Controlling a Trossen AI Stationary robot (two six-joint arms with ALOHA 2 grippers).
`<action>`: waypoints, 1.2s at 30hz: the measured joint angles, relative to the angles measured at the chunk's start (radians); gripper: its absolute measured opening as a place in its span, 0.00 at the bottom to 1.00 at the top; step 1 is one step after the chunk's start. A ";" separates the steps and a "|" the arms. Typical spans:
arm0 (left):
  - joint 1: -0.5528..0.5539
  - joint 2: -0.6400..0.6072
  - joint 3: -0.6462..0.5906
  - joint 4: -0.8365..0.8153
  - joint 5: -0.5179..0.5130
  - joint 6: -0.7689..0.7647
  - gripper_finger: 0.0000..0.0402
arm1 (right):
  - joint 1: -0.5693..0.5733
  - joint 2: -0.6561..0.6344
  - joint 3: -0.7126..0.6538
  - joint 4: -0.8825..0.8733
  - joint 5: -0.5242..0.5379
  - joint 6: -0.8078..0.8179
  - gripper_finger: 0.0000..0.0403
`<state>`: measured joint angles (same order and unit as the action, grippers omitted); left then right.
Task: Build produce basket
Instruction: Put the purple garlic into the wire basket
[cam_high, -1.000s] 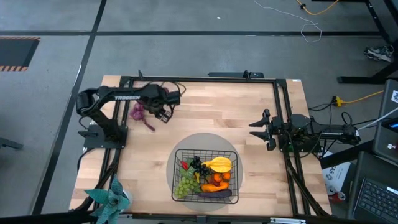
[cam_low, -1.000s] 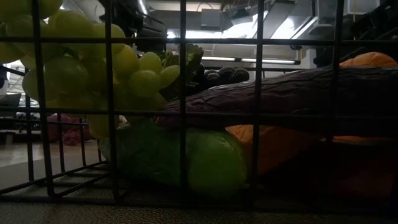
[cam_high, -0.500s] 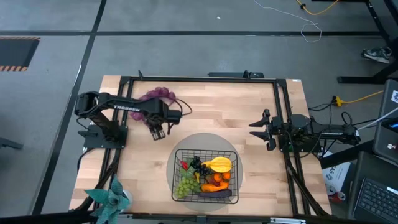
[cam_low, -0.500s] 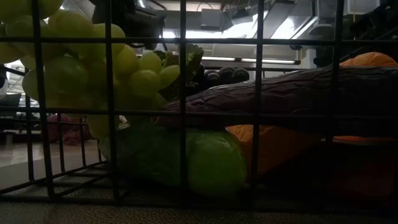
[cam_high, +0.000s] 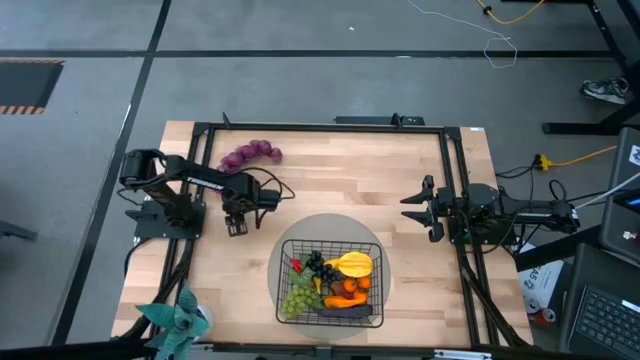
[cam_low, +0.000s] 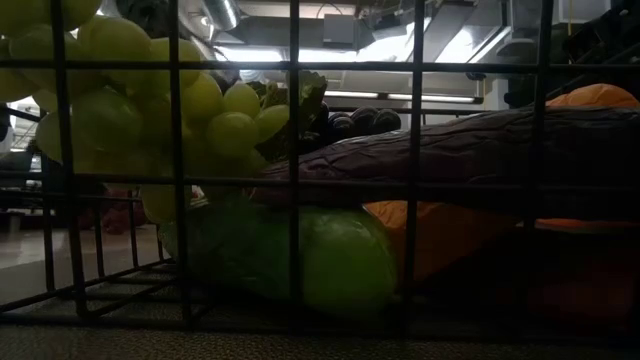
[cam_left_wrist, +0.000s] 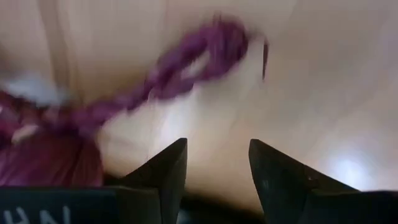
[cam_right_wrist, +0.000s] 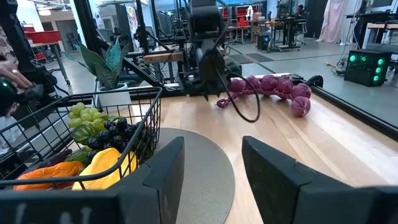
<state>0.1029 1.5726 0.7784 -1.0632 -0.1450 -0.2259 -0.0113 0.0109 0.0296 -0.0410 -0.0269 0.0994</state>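
While the left gripper (cam_high: 236, 228) hangs over bare wood with its two fingers (cam_left_wrist: 163, 171) spread and nothing between them, the string of purple-red onions lies on the table (cam_high: 420, 175) beyond it, toward the far edge and well clear of the fingertips. On the opposite side of that gripper, toward the near edge, sits the black wire basket (cam_high: 331, 283) on a round grey mat (cam_high: 330, 225), just off to the gripper's side and not touching it. Inside the basket are green grapes (cam_high: 297, 298), a dark grape bunch (cam_high: 319, 266), a red chili (cam_high: 296, 266), a yellow gourd (cam_high: 352, 264), orange fruit (cam_high: 345, 290) and a dark eggplant (cam_high: 345, 311); the low view also shows a green cucumber (cam_low: 300, 255) under the grapes. The right gripper (cam_high: 417, 208) waits at the right side of the table, fingers (cam_right_wrist: 163, 171) parted and empty, the basket off toward the near edge from it. A teal plant (cam_high: 178, 318) stands at the near left corner.
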 joint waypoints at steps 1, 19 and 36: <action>0.002 0.000 -0.012 0.022 -0.005 0.000 0.42 | 0.000 0.000 0.000 0.000 0.000 0.000 0.41; -0.017 -0.029 0.000 0.071 -0.081 0.125 0.42 | 0.000 0.000 0.000 0.000 0.000 -0.001 0.41; -0.033 -0.044 0.093 0.010 -0.132 0.177 0.42 | 0.000 0.000 0.000 0.000 0.000 0.000 0.41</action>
<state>0.0700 1.5287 0.8711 -1.0534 -0.2767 -0.0494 -0.0111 0.0109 0.0296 -0.0410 -0.0271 0.0998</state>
